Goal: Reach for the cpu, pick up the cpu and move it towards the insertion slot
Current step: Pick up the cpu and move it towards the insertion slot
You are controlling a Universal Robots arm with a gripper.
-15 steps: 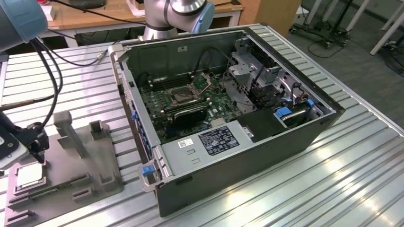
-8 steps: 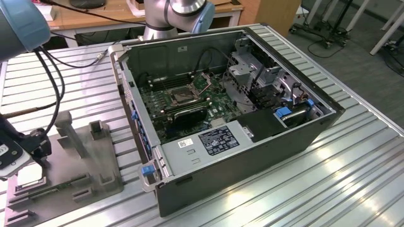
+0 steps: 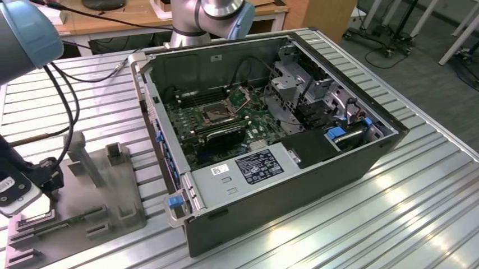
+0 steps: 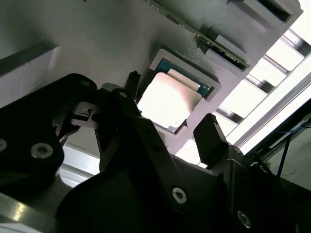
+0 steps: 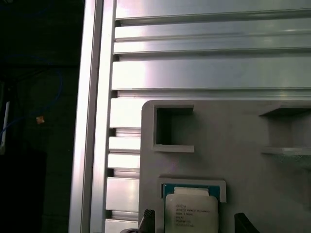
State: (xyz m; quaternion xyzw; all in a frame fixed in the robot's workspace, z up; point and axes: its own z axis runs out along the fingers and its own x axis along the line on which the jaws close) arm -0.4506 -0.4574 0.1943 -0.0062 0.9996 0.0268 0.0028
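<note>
Gripper [image 4: 170,104] spread wide, jaws either side of the cpu [image 4: 165,99], not gripping it yet; cpu lies flat in its recess in the grey fixture [image 4: 97,39]; slot [image 3: 217,114] is way off inside the open-sided case [image 3: 277,207], toward the exterior view's right.

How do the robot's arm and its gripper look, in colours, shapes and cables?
The arm is a silvery-grey tube with rounded joints under pale blue caps. Black cables run beside it. The gripper is matt black, with angular plates, round silver screw heads and two narrow black fingers.
</note>
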